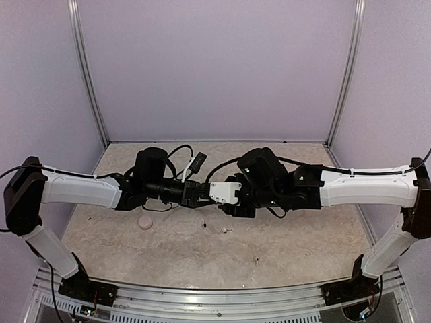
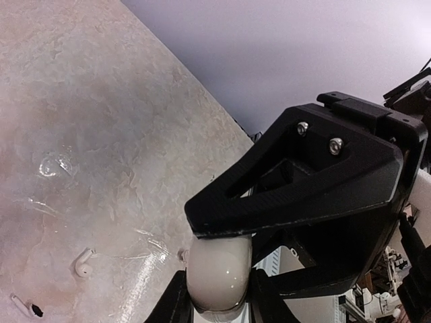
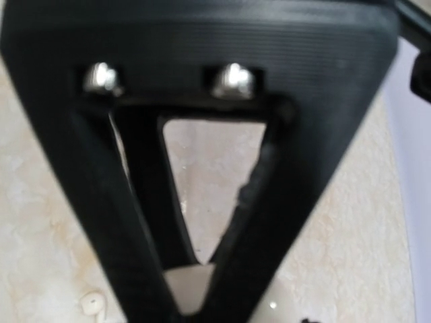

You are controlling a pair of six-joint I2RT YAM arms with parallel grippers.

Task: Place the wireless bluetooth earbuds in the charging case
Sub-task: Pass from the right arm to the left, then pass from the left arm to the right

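Note:
My left gripper [image 2: 219, 306] is closing on a pale pebble-like charging case [image 2: 219, 272], one finger on each side. The case is held above the table at mid-table [image 1: 200, 195]. My right gripper [image 1: 221, 196] holds it from the right. One of its black fingers [image 2: 296, 182] lies across the case's far end and seems to clamp it. The case shows as a pale patch in the blurred right wrist view [image 3: 188, 286]. Tiny white earbuds lie loose on the table below [image 1: 204, 225] [image 1: 225, 230] [image 1: 256, 260]. One shows in the left wrist view [image 2: 83, 264] and one in the right wrist view [image 3: 93, 304].
A second, pinkish round case [image 1: 144, 222] lies on the marble-patterned table [image 1: 303, 242] near the left arm. Black cables [image 1: 192, 165] loop behind the grippers. Lilac walls close in the back and sides. A metal rail [image 1: 215, 296] runs along the near edge.

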